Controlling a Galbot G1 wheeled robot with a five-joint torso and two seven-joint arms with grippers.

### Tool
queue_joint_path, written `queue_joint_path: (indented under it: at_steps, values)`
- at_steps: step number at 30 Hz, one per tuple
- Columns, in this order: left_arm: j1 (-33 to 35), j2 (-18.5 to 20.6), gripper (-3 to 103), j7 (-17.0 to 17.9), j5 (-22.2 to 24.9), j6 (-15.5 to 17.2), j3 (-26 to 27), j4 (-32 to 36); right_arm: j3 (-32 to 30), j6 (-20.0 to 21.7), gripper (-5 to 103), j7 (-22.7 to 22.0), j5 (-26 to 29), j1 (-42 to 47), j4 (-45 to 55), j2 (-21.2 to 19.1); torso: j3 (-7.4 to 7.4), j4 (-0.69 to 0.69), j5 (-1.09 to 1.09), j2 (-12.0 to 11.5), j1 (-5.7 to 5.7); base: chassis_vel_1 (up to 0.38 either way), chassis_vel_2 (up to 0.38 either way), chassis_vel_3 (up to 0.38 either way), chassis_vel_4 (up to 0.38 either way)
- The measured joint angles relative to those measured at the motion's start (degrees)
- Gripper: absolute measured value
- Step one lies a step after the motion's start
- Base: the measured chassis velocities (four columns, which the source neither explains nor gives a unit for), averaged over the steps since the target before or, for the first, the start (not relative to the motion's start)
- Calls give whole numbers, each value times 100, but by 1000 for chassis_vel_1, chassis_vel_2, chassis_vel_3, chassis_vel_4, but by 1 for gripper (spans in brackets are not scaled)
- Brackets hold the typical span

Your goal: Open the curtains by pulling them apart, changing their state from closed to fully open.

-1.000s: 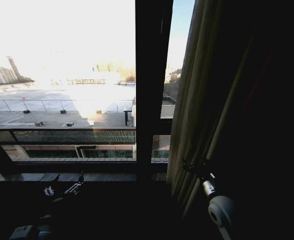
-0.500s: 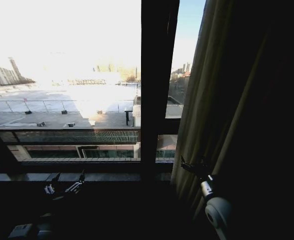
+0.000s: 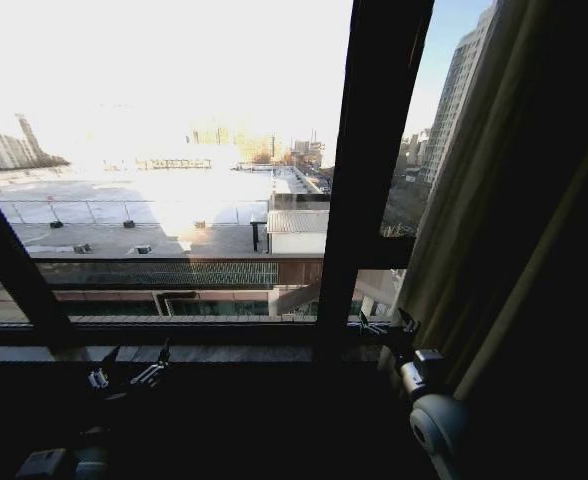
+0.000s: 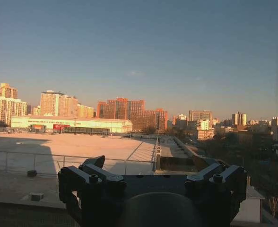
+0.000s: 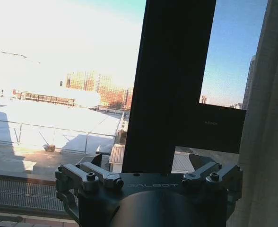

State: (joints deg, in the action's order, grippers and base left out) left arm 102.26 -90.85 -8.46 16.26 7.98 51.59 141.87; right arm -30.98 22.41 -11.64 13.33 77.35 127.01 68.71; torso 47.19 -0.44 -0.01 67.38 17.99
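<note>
One of the curtains (image 3: 514, 220) hangs bunched in long pleats at the right side of the window, shadowed in the head view and pale in the right wrist view (image 5: 269, 123). My right gripper (image 3: 382, 322) is held up at the sill, just left of the curtain's inner edge and in front of the dark mullion (image 3: 369, 180). Its fingers are open with nothing between them (image 5: 148, 172), and the fabric hangs beside one finger. My left gripper (image 3: 134, 358) is low at the left over the sill, open and empty (image 4: 151, 172), facing the bare glass.
A dark window sill (image 3: 204, 352) runs across below the glass. A slanted dark frame bar (image 3: 14, 270) crosses the lower left. Outside lie a rooftop and distant buildings. The space below the sill is in deep shadow.
The whole head view has shifted, so the mullion and curtain edge now lie farther right. A wider strip of glass shows between them. The right gripper is now at the curtain's edge, not against its folds.
</note>
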Motion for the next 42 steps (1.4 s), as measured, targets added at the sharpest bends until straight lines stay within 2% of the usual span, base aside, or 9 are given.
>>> queue_joint_path:
  at_steps: [42]
  values:
    - [0,-30,100,-19,-20,5,-10,39,74,-149,100,41,-120,2,-118,62,0,0,2,0,0,354,354,-350,-351]
